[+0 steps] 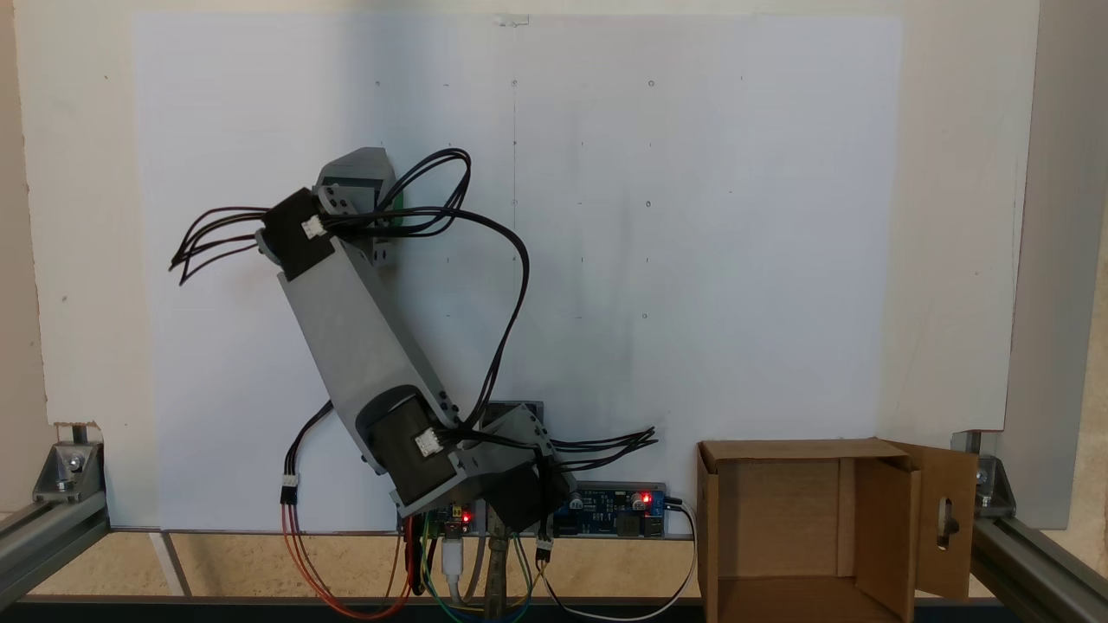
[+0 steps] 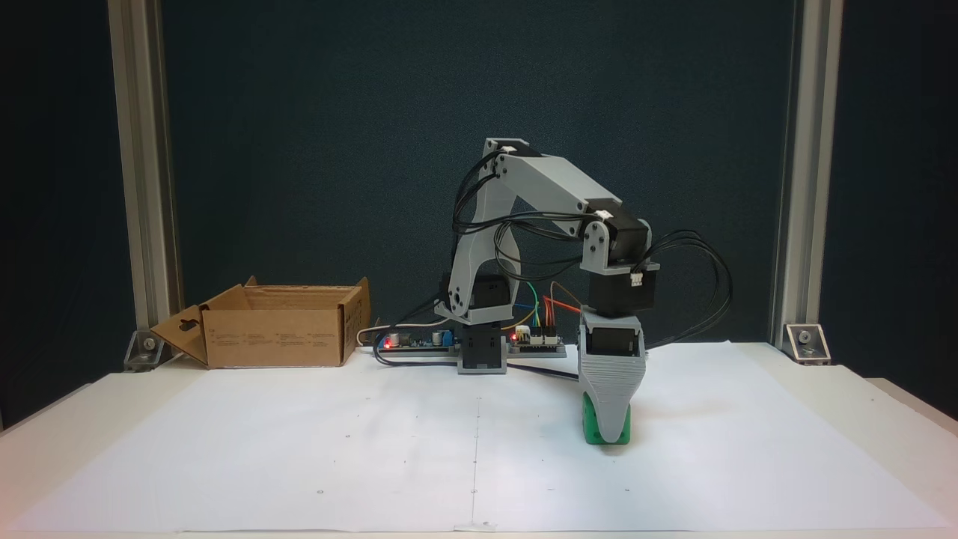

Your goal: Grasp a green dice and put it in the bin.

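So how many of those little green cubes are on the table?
1. The green dice sits on the white paper under the gripper, whose grey jaw covers much of it. More could be hidden behind the arm or inside the cardboard box.

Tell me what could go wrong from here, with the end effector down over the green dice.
The end effector hides most of the green dice, so a grip can't be confirmed; it may slip on lifting. The bin sits far across the paper, a long carry. Its raised flaps might deflect a drop.
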Robot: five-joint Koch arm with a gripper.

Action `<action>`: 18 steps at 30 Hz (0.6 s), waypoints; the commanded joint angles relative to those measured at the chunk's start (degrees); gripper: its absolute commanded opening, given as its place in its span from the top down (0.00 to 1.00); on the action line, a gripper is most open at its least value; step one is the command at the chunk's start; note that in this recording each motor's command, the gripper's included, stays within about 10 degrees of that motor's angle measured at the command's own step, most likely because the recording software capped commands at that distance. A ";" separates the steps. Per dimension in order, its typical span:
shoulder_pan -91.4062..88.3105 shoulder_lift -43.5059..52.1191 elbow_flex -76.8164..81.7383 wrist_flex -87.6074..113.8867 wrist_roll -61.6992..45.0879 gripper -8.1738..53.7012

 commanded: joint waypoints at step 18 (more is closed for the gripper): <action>4.22 0.53 -0.97 -1.49 6.42 0.68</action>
